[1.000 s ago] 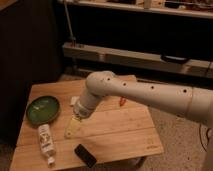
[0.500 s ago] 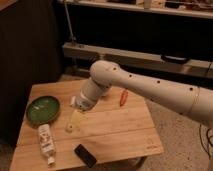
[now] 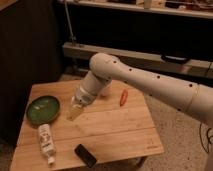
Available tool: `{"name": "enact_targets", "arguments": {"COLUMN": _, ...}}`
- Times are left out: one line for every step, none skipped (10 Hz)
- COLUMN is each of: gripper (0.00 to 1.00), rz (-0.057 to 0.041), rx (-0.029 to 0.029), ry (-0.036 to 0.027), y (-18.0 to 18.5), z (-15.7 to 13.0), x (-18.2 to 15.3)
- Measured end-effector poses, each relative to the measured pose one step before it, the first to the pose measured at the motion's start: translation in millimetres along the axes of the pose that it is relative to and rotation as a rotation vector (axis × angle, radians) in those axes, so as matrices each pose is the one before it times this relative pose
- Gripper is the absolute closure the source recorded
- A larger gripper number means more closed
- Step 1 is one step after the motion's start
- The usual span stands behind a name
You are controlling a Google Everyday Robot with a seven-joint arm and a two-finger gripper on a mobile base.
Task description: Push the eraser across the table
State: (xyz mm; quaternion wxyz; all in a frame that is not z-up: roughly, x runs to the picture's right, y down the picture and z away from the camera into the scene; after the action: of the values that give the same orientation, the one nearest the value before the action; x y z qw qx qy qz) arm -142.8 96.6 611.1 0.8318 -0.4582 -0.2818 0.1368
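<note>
Only one camera view here, so: as far as you can see, the push hasn't started. The eraser [image 3: 85, 155] sits near the bottom edge of the frame, left of centre, on the front boards of the table [image 3: 125, 125], with nothing touching it. The gripper [image 3: 75, 111] hangs over the left-middle of the tabletop, up-frame from the eraser and well apart from it, at the end of the white arm [image 3: 150, 82] that comes in from the right side. Can't tell whether the gripper is open or closed; its end is a pale blur against the wood. I wouldn't say it has hold of anything either, I just can't make that out. So basically everything's left to do: you'd need to bring the gripper down-frame, get it low beside the eraser, then shove it along the boards. The eraser itself looks like a small flat black block with rounded corners, lying flat and turned at a slant to the plank seams. My guess is it'll slide fine but might spin if you hit it off-centre. Heads up: the bottle [image 3: 46, 141] lies on its side just left of it, the green bowl [image 3: 43, 107] is up-left of that, and an orange-red stick [image 3: 123, 96] lies up near the far edge, right of the gripper.
</note>
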Motion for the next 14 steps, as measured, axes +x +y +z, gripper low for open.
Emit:
{"name": "enact_targets", "arguments": {"gripper": 0.81, "rz": -0.00867, "rx": -0.00181, "ry": -0.00348, "y": -2.37, "z": 2.5, "x": 1.65}}
{"name": "enact_targets", "arguments": {"gripper": 0.92, "rz": -0.00385, "rx": -0.00214, "ry": 0.0017, "y": 1.02, "z": 0.95, "x": -1.44}}
{"name": "enact_targets", "arguments": {"gripper": 0.99, "rz": 0.00352, "rx": -0.01654, "ry": -0.00217, "y": 6.01, "z": 5.42, "x": -0.07}}
{"name": "enact_targets", "arguments": {"gripper": 1.0, "rz": 0.0042, "rx": -0.01179, "ry": 0.00236, "y": 6.83, "z": 9.38, "x": 1.34}}
{"name": "enact_targets", "arguments": {"gripper": 1.0, "rz": 0.00112, "rx": -0.01358, "ry": 0.00435, "y": 9.5, "z": 13.44, "x": 1.37}}
{"name": "enact_targets", "arguments": {"gripper": 1.0, "rz": 0.00493, "rx": -0.01692, "ry": 0.00517, "y": 16.3, "z": 20.76, "x": 3.15}}
{"name": "enact_targets", "arguments": {"gripper": 1.0, "rz": 0.00753, "rx": -0.01669, "ry": 0.0014, "y": 16.15, "z": 22.63, "x": 4.21}}
{"name": "enact_targets", "arguments": {"gripper": 1.0, "rz": 0.01011, "rx": -0.01084, "ry": 0.00172, "y": 8.35, "z": 16.43, "x": 5.91}}
{"name": "enact_targets", "arguments": {"gripper": 1.0, "rz": 0.01533, "rx": -0.00772, "ry": 0.01574, "y": 10.07, "z": 24.62, "x": 8.27}}
{"name": "enact_targets", "arguments": {"gripper": 1.0, "rz": 0.01955, "rx": -0.00478, "ry": 0.02964, "y": 7.41, "z": 20.22, "x": 6.87}}
{"name": "enact_targets", "arguments": {"gripper": 1.0, "rz": 0.01837, "rx": -0.00418, "ry": 0.02062, "y": 2.76, "z": 11.96, "x": 5.16}}
{"name": "enact_targets", "arguments": {"gripper": 1.0, "rz": 0.03417, "rx": -0.00379, "ry": 0.03404, "y": -1.22, "z": 12.27, "x": 9.74}}
{"name": "enact_targets", "arguments": {"gripper": 1.0, "rz": 0.03899, "rx": -0.00458, "ry": 0.07022, "y": -4.63, "z": 15.57, "x": 10.15}}
{"name": "enact_targets", "arguments": {"gripper": 1.0, "rz": 0.03452, "rx": 0.00754, "ry": 0.09524, "y": -3.36, "z": 9.84, "x": 7.65}}
